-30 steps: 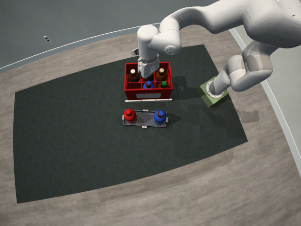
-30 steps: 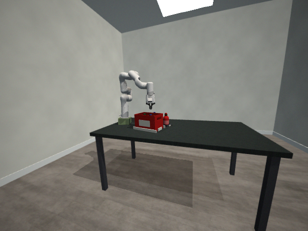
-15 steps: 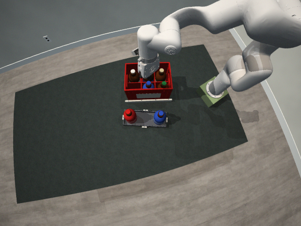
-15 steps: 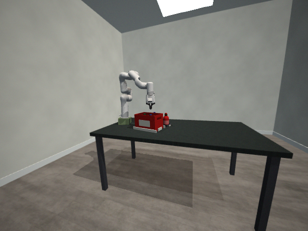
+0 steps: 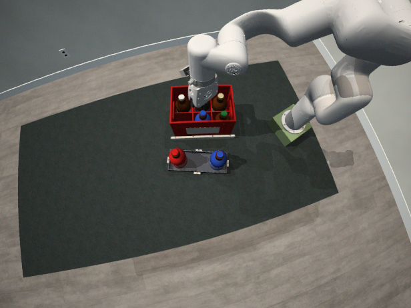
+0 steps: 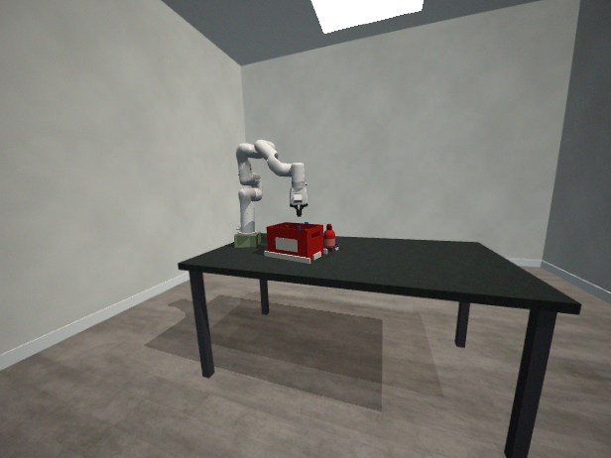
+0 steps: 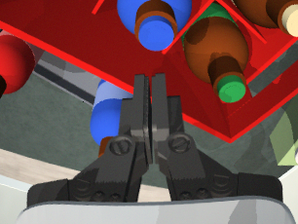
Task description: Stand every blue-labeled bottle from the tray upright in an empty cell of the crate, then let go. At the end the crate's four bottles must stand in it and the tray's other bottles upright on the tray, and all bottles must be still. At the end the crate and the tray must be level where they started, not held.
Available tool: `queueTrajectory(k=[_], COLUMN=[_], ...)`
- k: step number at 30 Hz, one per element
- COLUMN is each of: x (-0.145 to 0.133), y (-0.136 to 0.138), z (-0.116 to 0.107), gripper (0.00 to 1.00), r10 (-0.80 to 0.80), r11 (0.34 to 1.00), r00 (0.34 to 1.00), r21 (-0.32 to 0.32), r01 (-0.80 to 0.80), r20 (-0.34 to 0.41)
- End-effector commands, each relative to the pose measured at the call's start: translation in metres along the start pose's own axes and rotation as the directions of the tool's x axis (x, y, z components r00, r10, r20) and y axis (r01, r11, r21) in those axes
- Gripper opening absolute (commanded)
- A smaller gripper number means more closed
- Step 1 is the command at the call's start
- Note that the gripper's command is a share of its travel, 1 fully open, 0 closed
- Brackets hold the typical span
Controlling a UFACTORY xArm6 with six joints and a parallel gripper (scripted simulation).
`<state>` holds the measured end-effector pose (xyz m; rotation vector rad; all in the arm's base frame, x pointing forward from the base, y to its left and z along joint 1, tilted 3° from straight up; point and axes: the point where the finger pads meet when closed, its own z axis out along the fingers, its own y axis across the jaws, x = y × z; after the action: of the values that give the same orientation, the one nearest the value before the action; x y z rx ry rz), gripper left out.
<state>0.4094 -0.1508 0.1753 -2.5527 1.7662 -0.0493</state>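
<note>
My gripper (image 6: 299, 214) (image 7: 151, 93) is shut and empty, above the red crate (image 5: 227, 129) (image 6: 313, 243) (image 7: 202, 108). A blue bottle (image 5: 203, 117) (image 7: 156, 33) stands in the crate's tray-side middle cell. A green-capped bottle (image 5: 223, 115) (image 7: 231, 90) is beside it. A white-capped brown bottle (image 5: 181, 103) and a cream-capped one (image 5: 219, 101) stand in the far corner cells. The far middle cell is mostly hidden by the gripper; a bottle partly shows. The grey tray (image 5: 199, 164) holds an upright red bottle (image 5: 177, 159) (image 6: 329, 239) and blue bottle (image 5: 218, 161) (image 7: 104, 117) at opposite ends.
A white strip (image 5: 203, 137) lies along the crate's tray side. Small white blocks sit around the tray. The arm's green base (image 5: 285, 137) (image 6: 247, 240) stands beyond the crate's green-capped end. The crate's walls and dividers rise around the bottles.
</note>
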Motion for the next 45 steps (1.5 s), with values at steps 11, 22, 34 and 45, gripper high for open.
queueTrajectory(k=[11, 22, 34, 45], x=[-0.134, -0.175, -0.175, -0.175], y=[-0.052, -0.067, -0.067, -0.067], z=[-0.001, -0.001, -0.001, -0.001], gripper=[0.65, 0.65, 0.65, 0.65], r10=[-0.002, -0.002, -0.002, -0.002], r11=[1.0, 1.0, 1.0, 1.0], r00=[1.0, 1.0, 1.0, 1.0], r21=[0.004, 0.004, 0.004, 0.004], r01=[0.002, 0.002, 0.002, 0.002], r20=[-0.003, -0.003, -0.003, -0.003])
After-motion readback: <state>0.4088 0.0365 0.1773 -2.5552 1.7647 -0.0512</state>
